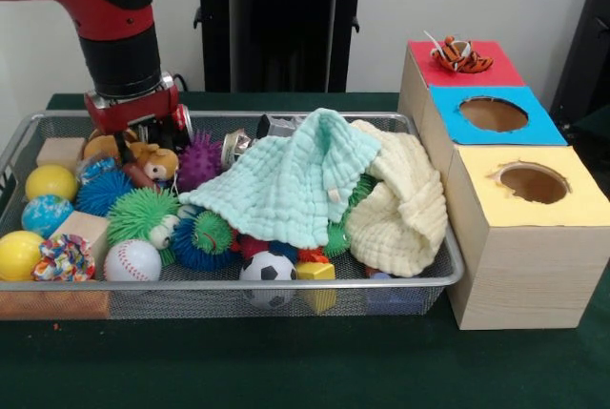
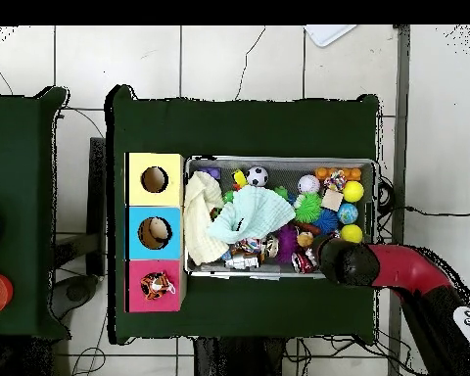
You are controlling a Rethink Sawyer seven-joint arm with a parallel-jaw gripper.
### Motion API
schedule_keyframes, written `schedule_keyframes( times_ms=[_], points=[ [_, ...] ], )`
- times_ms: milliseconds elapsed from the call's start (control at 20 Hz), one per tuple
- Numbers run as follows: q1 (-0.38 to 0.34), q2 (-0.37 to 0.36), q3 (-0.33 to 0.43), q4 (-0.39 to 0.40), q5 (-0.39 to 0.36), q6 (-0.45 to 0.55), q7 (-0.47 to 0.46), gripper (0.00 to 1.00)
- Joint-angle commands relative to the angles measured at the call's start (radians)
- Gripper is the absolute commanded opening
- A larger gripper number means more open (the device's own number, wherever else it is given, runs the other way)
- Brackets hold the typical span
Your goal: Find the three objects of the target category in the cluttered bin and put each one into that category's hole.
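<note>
The wire mesh bin (image 1: 172, 300) holds balls, blocks and cloths. My gripper (image 1: 139, 132) is down in its far left corner, right over a tan-brown plush monkey (image 1: 151, 158) and touching or nearly touching it. An orange striped plush tiger (image 1: 460, 54) lies on top of the red-surrounded hole (image 1: 493, 71) of the wooden box and hides the opening. In the overhead view the gripper (image 2: 329, 257) is at the bin's (image 2: 278, 160) lower right, and the tiger (image 2: 157, 285) sits on the red square. No third plush toy shows.
A mint cloth (image 1: 286, 180) and a cream cloth (image 1: 400, 201) cover the bin's middle and right. Spiky rubber balls (image 1: 141, 214), a baseball (image 1: 132, 260), a soccer ball (image 1: 267, 269), yellow balls and wooden blocks crowd the left. The blue hole (image 1: 493, 113) and the yellow hole (image 1: 534, 183) are open.
</note>
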Motion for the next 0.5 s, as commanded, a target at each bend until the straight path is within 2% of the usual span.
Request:
schedule_keyframes(
  times_ms=[50,350,500],
  points=[
    [0.015,0.077,0.004,0.004,-0.103,0.017,-0.115,0.0],
    [0.026,0.063,0.0,0.01,-0.092,0.029,-0.097,0.0],
    [0.055,-0.004,0.013,0.049,-0.054,0.054,-0.063,0.0]
  ],
)
